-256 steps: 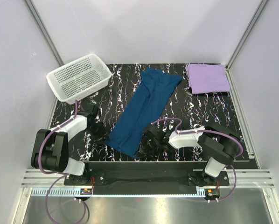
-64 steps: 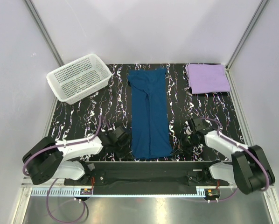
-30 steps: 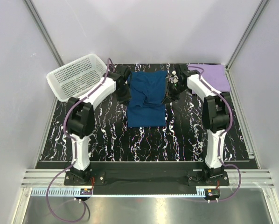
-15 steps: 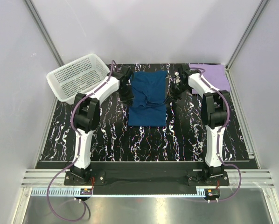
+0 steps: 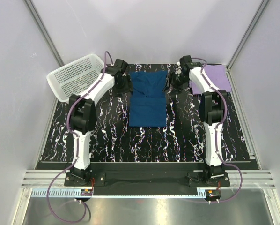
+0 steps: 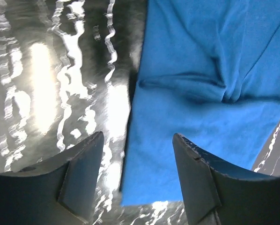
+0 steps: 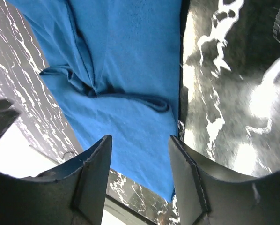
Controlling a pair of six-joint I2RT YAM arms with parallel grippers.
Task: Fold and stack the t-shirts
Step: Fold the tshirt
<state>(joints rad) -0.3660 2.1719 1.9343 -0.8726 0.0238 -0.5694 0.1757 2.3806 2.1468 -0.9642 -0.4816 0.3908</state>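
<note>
The dark teal-blue t-shirt [image 5: 148,99] lies folded into a short rectangle at the middle back of the table, with a crease ridge across it; its white graphic is hidden. It fills the left wrist view [image 6: 201,70] and the right wrist view [image 7: 126,56]. The pale lavender t-shirt [image 5: 216,78] lies folded at the back right. My left gripper [image 5: 124,84] [image 6: 137,136] is open and empty above the teal shirt's left edge. My right gripper [image 5: 174,80] [image 7: 140,138] is open and empty above its right edge.
The white perforated basket [image 5: 77,77] stands at the back left, close to my left arm. Both arms stretch far out over the black marbled table [image 5: 107,140]. Grey walls and metal frame posts surround the table.
Earlier both grippers carried the teal shirt's near end to its middle, folding up about a third of it. In the last half second both have pulled slightly outward and back, off the cloth.
</note>
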